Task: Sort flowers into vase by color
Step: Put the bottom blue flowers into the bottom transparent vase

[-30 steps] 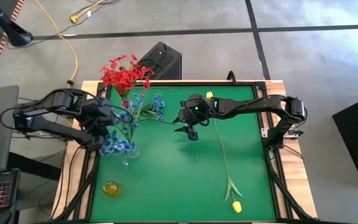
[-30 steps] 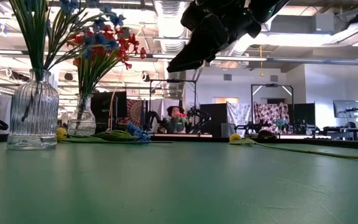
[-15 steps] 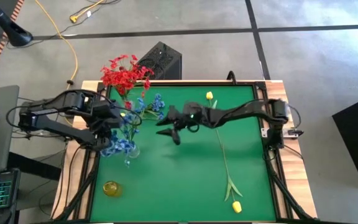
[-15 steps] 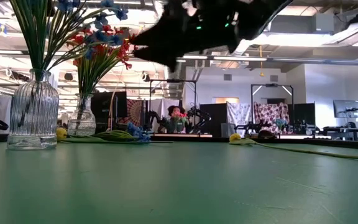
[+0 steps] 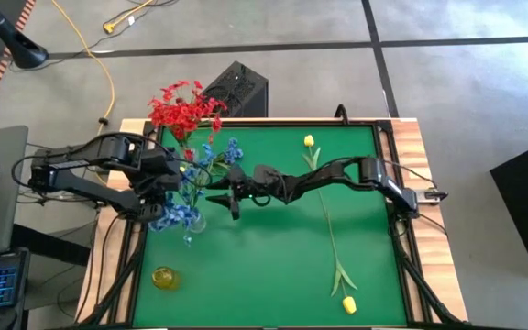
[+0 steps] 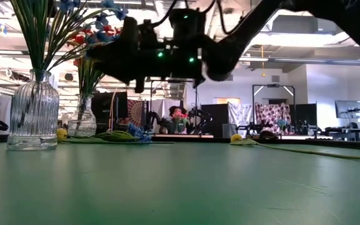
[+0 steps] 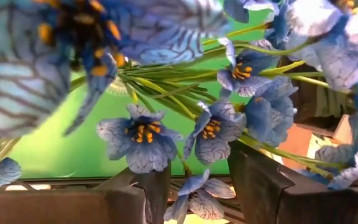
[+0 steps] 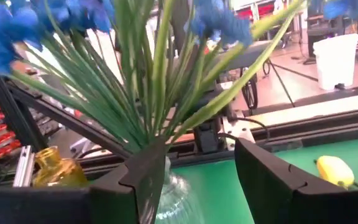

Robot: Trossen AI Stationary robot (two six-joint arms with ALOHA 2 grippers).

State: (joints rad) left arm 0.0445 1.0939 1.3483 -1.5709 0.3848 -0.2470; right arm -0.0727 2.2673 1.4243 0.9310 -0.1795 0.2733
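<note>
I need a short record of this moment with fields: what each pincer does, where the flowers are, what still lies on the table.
left pincer: open, among the blue flowers
right pincer: open, reaching toward the blue bouquet, holding nothing
blue flowers: most in a clear vase, some lying on the table
red flowers: in a vase at the table's far left corner
yellow tulips: three lying on the green table
yellow vase: no flowers in it

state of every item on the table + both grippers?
left gripper: open, among blue blossoms
right gripper: open, empty, facing the blue stems
blue-flower vase: upright, holding stems
red-flower vase: upright, holding stems
yellow vase: upright, empty
loose blue flowers: lying flat
yellow tulip: lying flat
second yellow tulip: lying flat
third yellow tulip: lying flat
</note>
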